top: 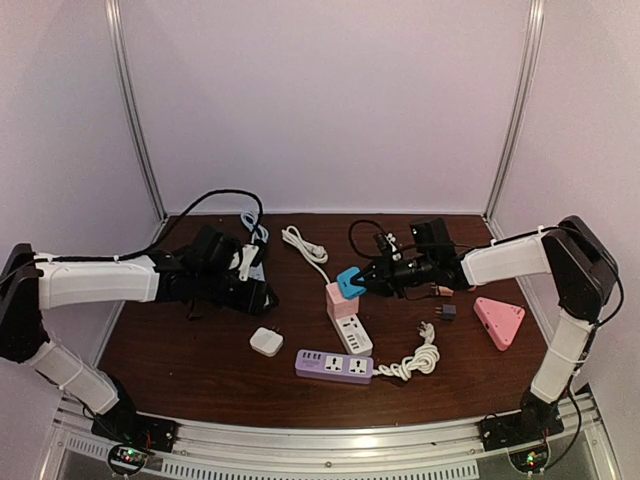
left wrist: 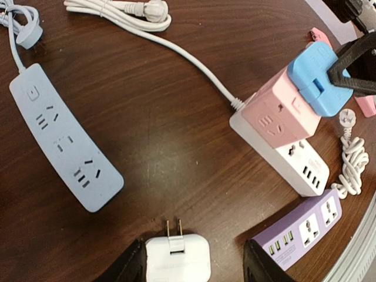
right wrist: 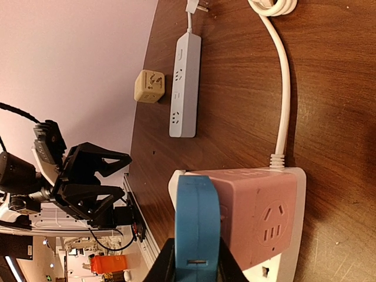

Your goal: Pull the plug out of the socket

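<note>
A blue plug (top: 350, 283) (left wrist: 314, 79) (right wrist: 197, 226) sits in the side of a pink cube socket (top: 340, 300) (left wrist: 276, 114) (right wrist: 258, 217). The cube stands on a white power strip (top: 355, 335) (left wrist: 294, 164). My right gripper (top: 368, 281) (right wrist: 197, 264) is shut on the blue plug, one finger on each flat face. My left gripper (top: 262, 297) (left wrist: 194, 267) is open above the table, left of the socket. A white adapter (top: 266, 342) (left wrist: 177, 260) lies flat on the wood well below its fingers, prongs pointing away, with a wide gap on its right side.
A purple power strip (top: 333, 365) (left wrist: 299, 229) lies by the front edge with a coiled white cable (top: 420, 358) beside it. A pale blue strip (left wrist: 64, 138) lies at left, a pink triangular block (top: 498, 320) at right, a white cord (top: 305, 245) at the back.
</note>
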Motion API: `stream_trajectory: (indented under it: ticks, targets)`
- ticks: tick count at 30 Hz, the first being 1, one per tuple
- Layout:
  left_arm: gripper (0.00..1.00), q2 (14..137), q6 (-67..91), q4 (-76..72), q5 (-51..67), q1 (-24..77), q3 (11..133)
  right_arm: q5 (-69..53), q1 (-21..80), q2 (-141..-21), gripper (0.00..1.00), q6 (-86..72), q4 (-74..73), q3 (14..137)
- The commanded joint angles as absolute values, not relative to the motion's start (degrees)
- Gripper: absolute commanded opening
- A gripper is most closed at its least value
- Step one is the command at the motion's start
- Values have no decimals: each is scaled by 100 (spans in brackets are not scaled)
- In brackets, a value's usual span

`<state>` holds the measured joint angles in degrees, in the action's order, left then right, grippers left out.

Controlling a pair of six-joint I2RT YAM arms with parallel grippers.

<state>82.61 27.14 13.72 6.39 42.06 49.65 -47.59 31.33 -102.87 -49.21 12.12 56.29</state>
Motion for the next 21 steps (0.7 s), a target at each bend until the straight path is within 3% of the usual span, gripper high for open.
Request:
stream_trajectory:
  ticks: [1, 11, 21]
  targets:
    - [56, 8734, 2906, 1092, 627, 4344, 5496, -3653, 3183, -10612, 22, -4592, 77, 5370]
    - [55, 9984, 3536, 789, 619, 4796, 6681, -3852, 3155, -10583, 25, -4658, 191, 5405]
    - [55, 10472, 3919, 524, 659, 4984, 6970, -3920, 3153, -10558, 24, -4768, 347, 5355]
